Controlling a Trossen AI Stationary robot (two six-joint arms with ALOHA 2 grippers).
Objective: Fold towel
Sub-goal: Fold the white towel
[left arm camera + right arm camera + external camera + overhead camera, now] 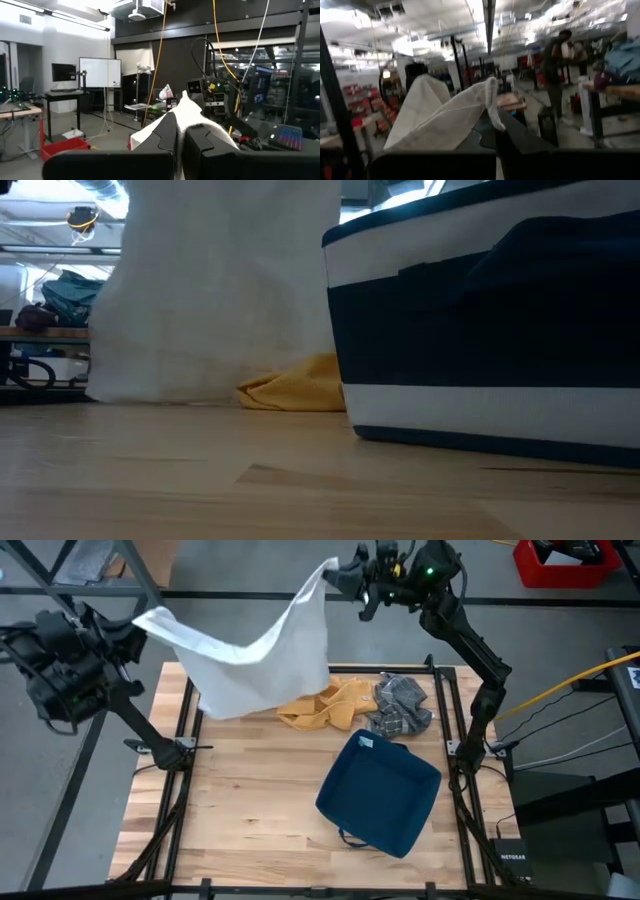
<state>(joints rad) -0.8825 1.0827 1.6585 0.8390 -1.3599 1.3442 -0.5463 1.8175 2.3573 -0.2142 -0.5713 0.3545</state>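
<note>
Above the table (250, 830), white towel (250, 660) stretched between left claw (140, 625) and right claw (335, 575), both clamping corners, no legible writing.

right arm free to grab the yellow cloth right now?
Probably not. The right claw is shut on a corner of the white towel, held up with the left claw on the other corner. The hanging towel also drapes over part of the yellow cloth.
</note>
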